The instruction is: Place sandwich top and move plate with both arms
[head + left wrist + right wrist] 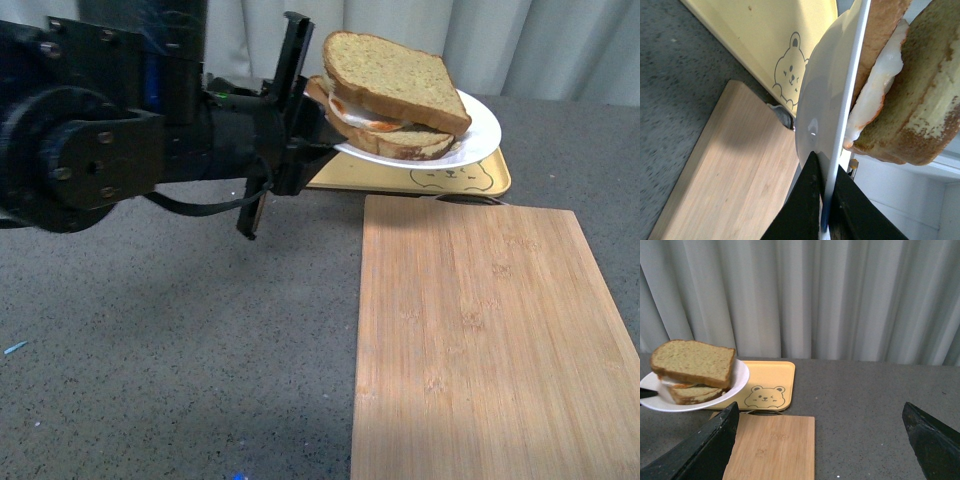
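Observation:
The sandwich top (395,75) lies on the stacked sandwich, over an egg slice and a lower slice, on the white plate (480,135). My left gripper (315,120) is shut on the plate's left rim and holds it lifted above the yellow tray (440,178). In the left wrist view the jaws (825,200) pinch the plate's edge (822,100), with the top slice (930,100) beyond it. My right gripper (820,440) is open and empty, well back from the raised plate (737,382) and the sandwich top (692,360). It is out of the front view.
A wooden board (480,330) lies on the grey table in front of the bear-print tray, also seen from the right wrist (772,447). The black left arm (90,150) fills the front view's upper left. Grey curtains hang behind the table.

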